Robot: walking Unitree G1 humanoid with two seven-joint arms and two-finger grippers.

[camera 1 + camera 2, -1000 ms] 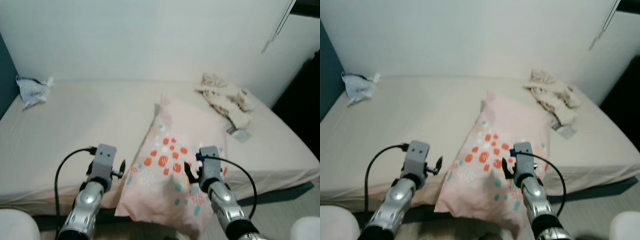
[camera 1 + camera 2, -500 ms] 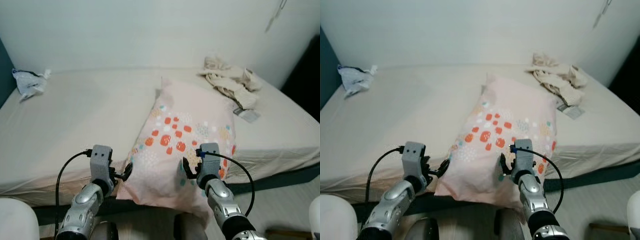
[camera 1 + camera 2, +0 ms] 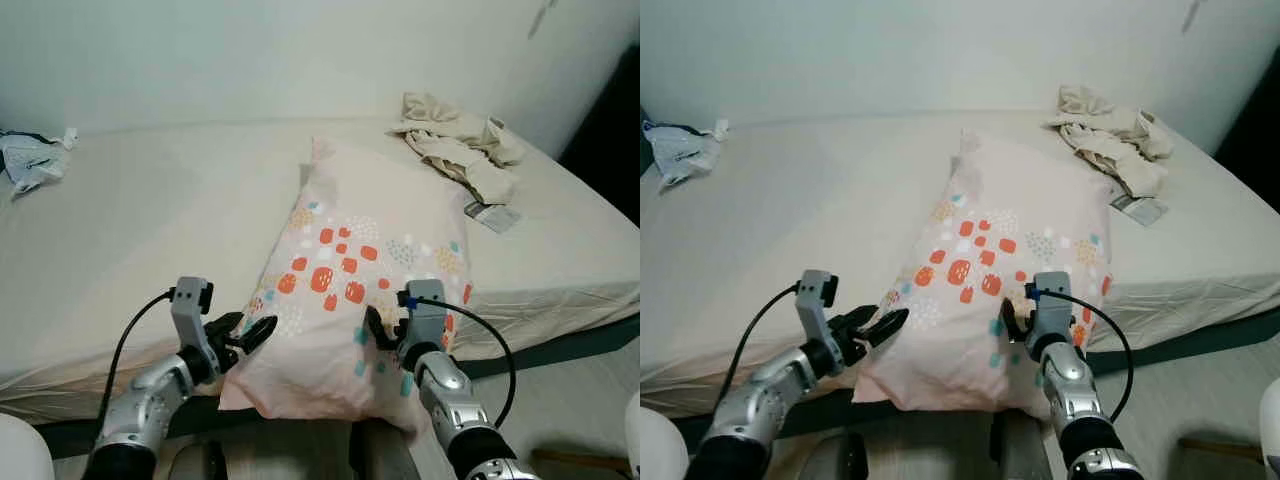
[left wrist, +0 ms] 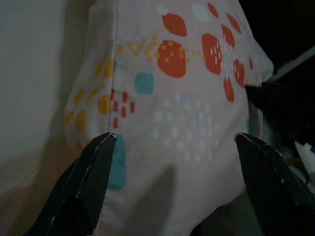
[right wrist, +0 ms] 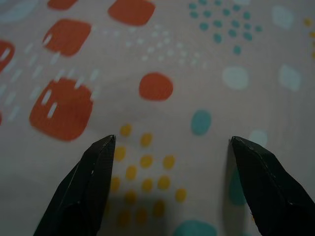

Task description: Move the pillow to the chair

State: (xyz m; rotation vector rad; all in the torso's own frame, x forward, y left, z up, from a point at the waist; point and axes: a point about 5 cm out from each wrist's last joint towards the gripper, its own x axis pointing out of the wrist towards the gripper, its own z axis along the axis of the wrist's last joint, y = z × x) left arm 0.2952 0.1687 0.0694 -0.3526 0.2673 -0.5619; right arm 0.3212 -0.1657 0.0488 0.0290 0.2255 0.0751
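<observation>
A pale pink pillow [image 3: 370,250] with orange, teal and yellow spots lies on the beige bed [image 3: 150,230], its near end hanging over the bed's front edge. My left gripper [image 3: 248,333] is open, its fingertips at the pillow's near left corner [image 4: 162,123]. My right gripper [image 3: 383,332] is open against the pillow's near right part, and the fabric [image 5: 162,108] spans the gap between its fingers.
A crumpled cream cloth [image 3: 455,150] lies at the bed's far right, with a small flat packet [image 3: 492,216] beside it. A blue-white bag [image 3: 28,160] sits at the far left. A white wall backs the bed. Floor shows at lower right.
The camera has shifted. My left gripper has turned toward the pillow's near left corner; my right gripper stays against the pillow.
</observation>
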